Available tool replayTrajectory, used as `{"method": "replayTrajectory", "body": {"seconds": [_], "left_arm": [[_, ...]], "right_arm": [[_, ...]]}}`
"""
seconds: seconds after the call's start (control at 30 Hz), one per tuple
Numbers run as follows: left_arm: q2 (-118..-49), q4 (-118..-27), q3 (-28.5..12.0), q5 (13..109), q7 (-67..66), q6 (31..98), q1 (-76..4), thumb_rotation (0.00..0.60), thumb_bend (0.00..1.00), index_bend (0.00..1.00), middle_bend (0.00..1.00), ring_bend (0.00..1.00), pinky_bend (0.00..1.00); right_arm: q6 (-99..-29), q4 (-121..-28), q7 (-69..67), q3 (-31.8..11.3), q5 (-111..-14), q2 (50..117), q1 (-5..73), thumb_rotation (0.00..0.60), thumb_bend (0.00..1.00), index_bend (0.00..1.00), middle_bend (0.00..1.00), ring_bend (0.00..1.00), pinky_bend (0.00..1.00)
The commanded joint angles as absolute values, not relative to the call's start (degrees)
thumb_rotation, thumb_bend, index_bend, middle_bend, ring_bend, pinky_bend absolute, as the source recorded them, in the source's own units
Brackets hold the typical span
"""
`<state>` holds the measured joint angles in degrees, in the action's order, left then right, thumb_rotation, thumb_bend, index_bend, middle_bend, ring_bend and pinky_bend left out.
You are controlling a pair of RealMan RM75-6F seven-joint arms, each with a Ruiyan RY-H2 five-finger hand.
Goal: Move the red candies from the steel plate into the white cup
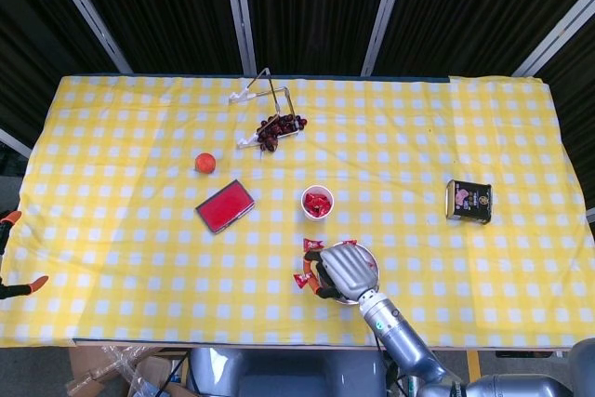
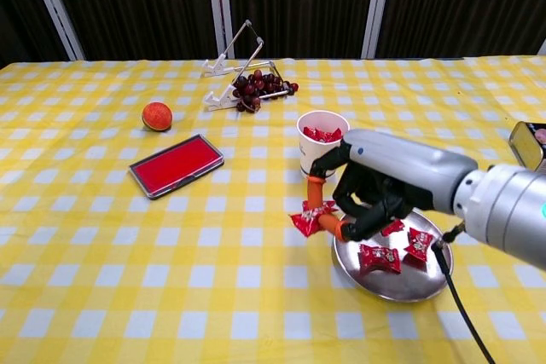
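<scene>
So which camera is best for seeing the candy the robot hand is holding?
The chest view: the candy shows side-on, pinched in the right hand's orange-tipped fingers beside the steel plate. In the head view it is just a small red scrap left of the hand.

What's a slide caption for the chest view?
Right hand pinches a red candy beside the steel plate, just short of the white cup.

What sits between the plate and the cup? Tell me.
In the chest view, the right hand fills that gap, fingers pinching a red candy, between the plate and the cup.
</scene>
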<state>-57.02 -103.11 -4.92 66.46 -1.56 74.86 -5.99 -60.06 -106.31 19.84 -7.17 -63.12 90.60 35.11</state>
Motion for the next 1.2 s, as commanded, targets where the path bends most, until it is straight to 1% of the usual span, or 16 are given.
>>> {"method": "replayTrajectory", "body": {"seconds": [0.03, 0.1, 0.37, 0.63, 0.9, 0.93, 1.03, 1.1, 1.2], "left_arm": [[-57.0, -103.08, -4.87, 66.63, -1.51, 74.88, -5.98, 0.6, 0.07, 0.0, 0.0, 0.0, 0.0], [-57.01, -103.04, -4.81, 66.81, -1.47, 74.87, -5.98, 0.6, 0.07, 0.0, 0.0, 0.0, 0.0], [-57.02, -102.89, -4.8, 66.84, -1.36, 74.67, -6.07, 0.6, 0.07, 0.0, 0.0, 0.0, 0.0], [-57.05, -102.89, -4.89, 66.34, -1.47, 74.22, -6.29, 0.6, 0.07, 0.0, 0.0, 0.0, 0.0], [-56.95, -102.94, -4.91, 66.13, -1.32, 74.01, -6.35, 0.6, 0.07, 0.0, 0.0, 0.0, 0.0], [-56.93, -102.94, -4.91, 66.12, -1.29, 73.99, -6.35, 0.6, 0.07, 0.0, 0.0, 0.0, 0.0], [-56.85, -102.94, -4.91, 66.11, -1.14, 73.85, -6.38, 0.6, 0.07, 0.0, 0.0, 0.0, 0.0], [-56.83, -102.94, -4.91, 66.11, -1.07, 73.81, -6.4, 0.6, 0.07, 0.0, 0.0, 0.0, 0.0], [-56.77, -102.97, -4.91, 66.11, -0.95, 73.73, -6.42, 0.6, 0.07, 0.0, 0.0, 0.0, 0.0]], "right_arm": [[-60.31, -106.03, 21.09, -10.5, -60.43, 89.06, 36.68, 0.6, 0.52, 0.58, 0.86, 0.97, 0.93], [-60.08, -104.56, 21.39, -12.64, -58.3, 88.6, 37.69, 0.6, 0.52, 0.58, 0.86, 0.97, 0.93], [-58.29, -95.98, 20.7, -17.18, -53.15, 88.89, 40.9, 0.6, 0.52, 0.58, 0.86, 0.97, 0.93], [-55.13, -88.11, 17.65, -18.82, -51.11, 91.24, 43.53, 0.6, 0.52, 0.58, 0.86, 0.97, 0.93], [-54.18, -85.34, 16.52, -18.53, -51.35, 92.94, 45.11, 0.6, 0.52, 0.58, 0.86, 0.97, 0.93], [-54.18, -85.24, 16.56, -18.5, -51.26, 93.0, 45.18, 0.6, 0.52, 0.56, 0.86, 0.97, 0.93], [-54.42, -84.96, 17.11, -18.33, -50.71, 93.09, 45.44, 0.6, 0.52, 0.46, 0.86, 0.97, 0.93], [-54.83, -85.03, 17.29, -18.26, -50.61, 93.08, 45.43, 0.6, 0.49, 0.37, 0.86, 0.97, 0.93], [-55.52, -85.74, 17.3, -18.2, -50.7, 92.76, 45.25, 0.6, 0.46, 0.28, 0.86, 0.97, 0.93]]}}
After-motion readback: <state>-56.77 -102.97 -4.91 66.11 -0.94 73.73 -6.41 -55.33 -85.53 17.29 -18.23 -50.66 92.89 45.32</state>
